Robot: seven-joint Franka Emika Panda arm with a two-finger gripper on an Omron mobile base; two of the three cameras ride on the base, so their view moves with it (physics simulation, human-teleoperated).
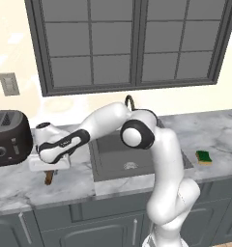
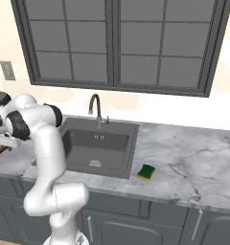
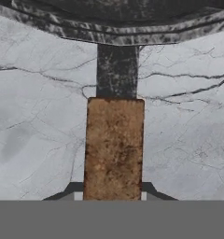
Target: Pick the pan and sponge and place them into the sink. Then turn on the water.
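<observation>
Gripper (image 3: 113, 196) lowered over the brown handle of the pan (image 3: 115, 140), fingertips (image 3: 153, 191) straddling it, firm grasp not discernible, pan rim at 12 o'clock, counter (image 3: 34, 130) beneath, no writing legible.

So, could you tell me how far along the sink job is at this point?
Nothing is in the sink yet. The gripper is down at the pan, its fingertips on either side of the wooden handle; whether it grips, I cannot tell. The sponge lies on the counter right of the basin, and no water runs from the faucet.
</observation>
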